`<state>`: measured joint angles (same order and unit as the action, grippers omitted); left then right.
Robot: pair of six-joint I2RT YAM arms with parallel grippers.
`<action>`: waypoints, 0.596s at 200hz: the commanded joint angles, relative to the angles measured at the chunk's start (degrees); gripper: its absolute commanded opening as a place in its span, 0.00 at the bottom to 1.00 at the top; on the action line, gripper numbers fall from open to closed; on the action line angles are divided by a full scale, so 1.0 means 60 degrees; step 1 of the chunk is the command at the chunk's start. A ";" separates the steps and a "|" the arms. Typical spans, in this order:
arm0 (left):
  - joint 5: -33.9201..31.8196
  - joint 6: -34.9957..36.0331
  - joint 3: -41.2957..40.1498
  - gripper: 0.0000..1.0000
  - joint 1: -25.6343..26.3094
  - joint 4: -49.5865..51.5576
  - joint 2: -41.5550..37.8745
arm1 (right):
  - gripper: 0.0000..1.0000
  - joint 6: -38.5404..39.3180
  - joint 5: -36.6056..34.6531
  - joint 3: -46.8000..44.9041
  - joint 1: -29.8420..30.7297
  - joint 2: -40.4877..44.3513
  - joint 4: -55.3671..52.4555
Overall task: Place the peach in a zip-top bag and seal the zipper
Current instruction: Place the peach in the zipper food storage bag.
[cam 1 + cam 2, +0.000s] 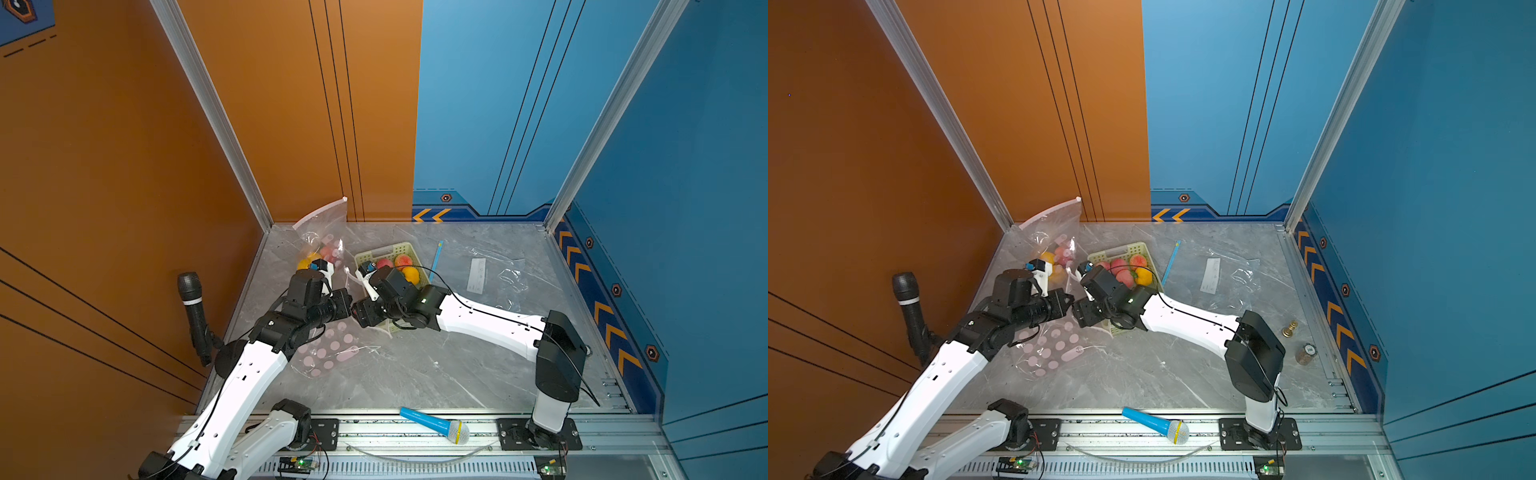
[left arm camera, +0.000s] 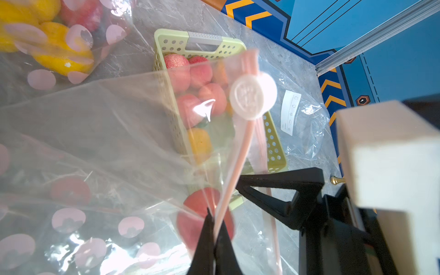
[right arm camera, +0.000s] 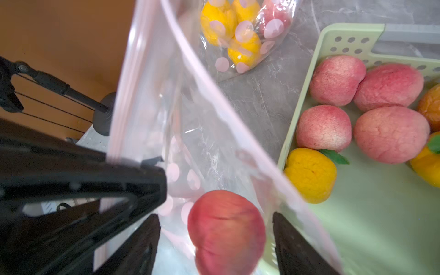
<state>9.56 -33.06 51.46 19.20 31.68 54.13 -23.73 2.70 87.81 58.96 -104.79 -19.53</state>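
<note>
Right wrist view gives the clearest account: the right claw (image 3: 214, 214) stands with its jaws wide apart, and the peach (image 3: 226, 233) sits between them inside the mouth of the zip-top bag (image 3: 185, 123), with a gap on either side of it. Just beside that claw stands the pale green basket (image 3: 323, 47), holding more peaches and yellow fruit. Beyond the claw, a filled dotted bag (image 3: 240, 40) lies on the bench (image 3: 269, 90). Left wrist view adds what that one lacks: the left claw (image 2: 215, 221) is pinched tight on the bag's pink zipper strip (image 2: 238, 162). The round white slider (image 2: 252, 100) sits farther up the strip from this claw, and the peach shows through the film just past its tips. In both top views the claws' tips are too small and crowded to judge.
</note>
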 commanded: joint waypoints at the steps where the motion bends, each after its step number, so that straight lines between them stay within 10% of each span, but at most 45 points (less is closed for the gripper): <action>1: -0.0109 0.0045 0.0273 0.00 0.0050 0.0211 0.0134 | 0.82 0.0169 -0.0102 0.0098 0.0073 0.0470 -0.0234; 119: -0.0454 0.0168 -0.0046 0.00 -0.0651 0.0320 0.0054 | 0.71 -0.1048 -0.0027 -0.0748 -0.2036 0.1492 -0.0633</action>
<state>8.23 -32.84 51.46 16.12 32.40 55.51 -26.52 2.70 83.44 49.67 -91.81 -17.65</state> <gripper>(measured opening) 0.050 0.711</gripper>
